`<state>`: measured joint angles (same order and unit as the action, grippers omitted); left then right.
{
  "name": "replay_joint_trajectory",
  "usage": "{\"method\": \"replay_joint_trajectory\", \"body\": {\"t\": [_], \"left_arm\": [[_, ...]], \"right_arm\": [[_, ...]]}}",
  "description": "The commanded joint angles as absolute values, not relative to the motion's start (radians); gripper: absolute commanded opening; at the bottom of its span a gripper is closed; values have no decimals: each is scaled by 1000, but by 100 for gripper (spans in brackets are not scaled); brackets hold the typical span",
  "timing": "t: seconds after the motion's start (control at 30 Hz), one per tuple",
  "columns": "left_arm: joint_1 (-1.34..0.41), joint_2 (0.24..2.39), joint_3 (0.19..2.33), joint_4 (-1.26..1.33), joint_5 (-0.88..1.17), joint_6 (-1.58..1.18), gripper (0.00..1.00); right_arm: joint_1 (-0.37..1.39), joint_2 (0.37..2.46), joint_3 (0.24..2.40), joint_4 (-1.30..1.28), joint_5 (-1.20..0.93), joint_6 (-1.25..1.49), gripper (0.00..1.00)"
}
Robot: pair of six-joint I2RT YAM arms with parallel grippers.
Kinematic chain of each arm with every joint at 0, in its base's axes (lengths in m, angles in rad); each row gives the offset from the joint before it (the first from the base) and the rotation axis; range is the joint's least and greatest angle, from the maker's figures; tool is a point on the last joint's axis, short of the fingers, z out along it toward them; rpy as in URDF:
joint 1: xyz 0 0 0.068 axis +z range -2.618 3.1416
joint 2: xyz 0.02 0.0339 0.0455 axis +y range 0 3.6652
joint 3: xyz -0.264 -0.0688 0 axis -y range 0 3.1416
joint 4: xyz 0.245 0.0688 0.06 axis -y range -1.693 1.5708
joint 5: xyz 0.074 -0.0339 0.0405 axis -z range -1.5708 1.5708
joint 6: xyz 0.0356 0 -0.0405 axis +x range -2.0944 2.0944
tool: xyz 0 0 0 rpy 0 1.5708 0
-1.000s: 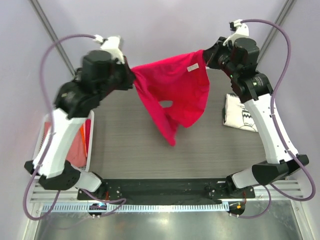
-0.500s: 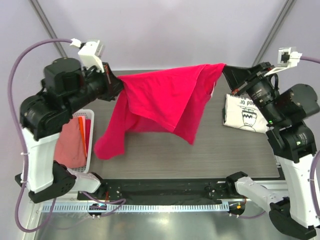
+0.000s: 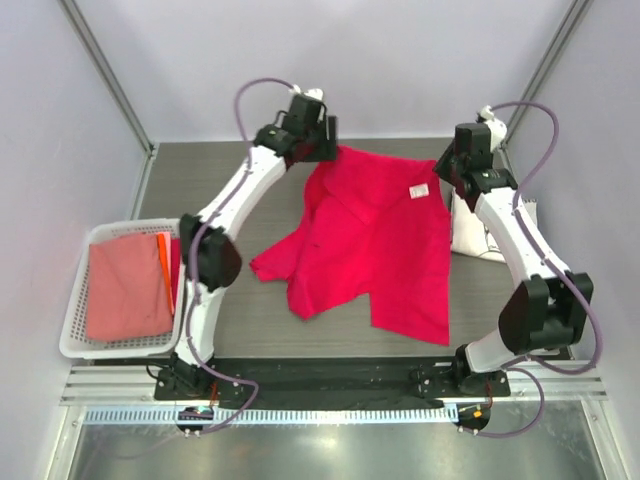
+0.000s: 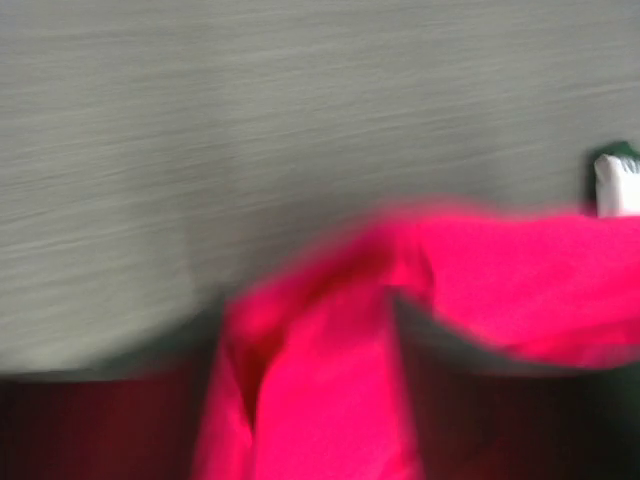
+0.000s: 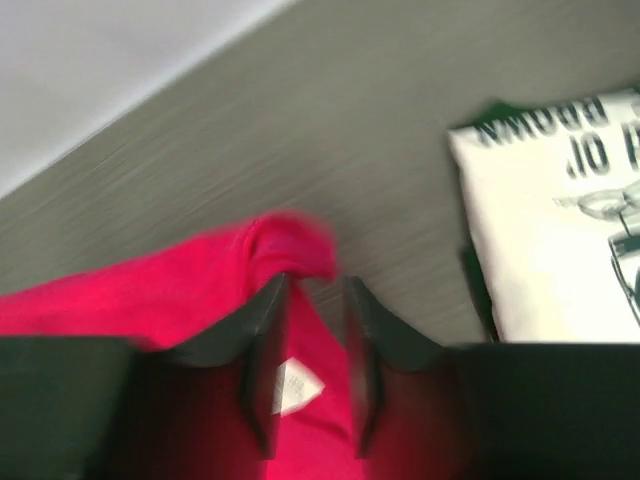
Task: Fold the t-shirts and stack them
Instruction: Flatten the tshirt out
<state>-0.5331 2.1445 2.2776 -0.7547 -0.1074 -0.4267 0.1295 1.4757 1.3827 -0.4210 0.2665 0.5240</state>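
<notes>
The crimson-pink t-shirt (image 3: 380, 240) is spread unfolded over the middle of the bench (image 3: 250, 190), in the centre of the top view. It is plain and bright and rumpled into slanting creases. One sleeve is thrown out toward centre left, and the hem is laid toward the lower right. A small white tag (image 3: 421, 190) is seen near its upper right edge.

The cream t-shirt (image 3: 462, 235), printed with black lettering and cartoon figures, is laid folded at the right of the frame. It is just beside the crimson one and partly hidden by the right arm.

The right tool (image 3: 447, 170) is set over the crimson shirt's upper right corner. Its fingers are seen parted, with tag and cloth showing in the gap. The left tool (image 3: 318, 150) is placed at the shirt's upper left edge. Its wrist view is blurred, but it is open.

A white lattice basket (image 3: 120, 351) holding a salmon cloth (image 3: 125, 290) is found at the left edge.
</notes>
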Motion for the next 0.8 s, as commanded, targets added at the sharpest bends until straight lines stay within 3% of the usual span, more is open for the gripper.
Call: {"method": "replay_joint_trajectory", "body": {"t": [0.0, 0.07, 0.13, 0.17, 0.4, 0.5, 0.77], "left_arm": [[-525, 2274, 2495, -756, -29, -483, 85], [-525, 2264, 2467, -781, -41, -463, 91], [-525, 2165, 2283, -744, -70, -445, 91], [-523, 2081, 2143, -717, -86, -443, 91], [-525, 1809, 1702, -663, -195, -488, 86], [-525, 1706, 1530, -632, -169, -512, 80], [-526, 1507, 1211, -516, -198, -557, 79]], "right_arm": [[69, 1466, 1367, -373, 405, 594, 68], [69, 1454, 1338, -361, 396, 569, 73], [71, 1431, 1280, -330, 353, 557, 73], [71, 1424, 1240, -318, 304, 546, 72], [87, 1449, 1100, -207, -75, 474, 48], [113, 1520, 1112, -219, -124, 463, 46], [199, 1696, 1140, -175, -218, 528, 46]]}}
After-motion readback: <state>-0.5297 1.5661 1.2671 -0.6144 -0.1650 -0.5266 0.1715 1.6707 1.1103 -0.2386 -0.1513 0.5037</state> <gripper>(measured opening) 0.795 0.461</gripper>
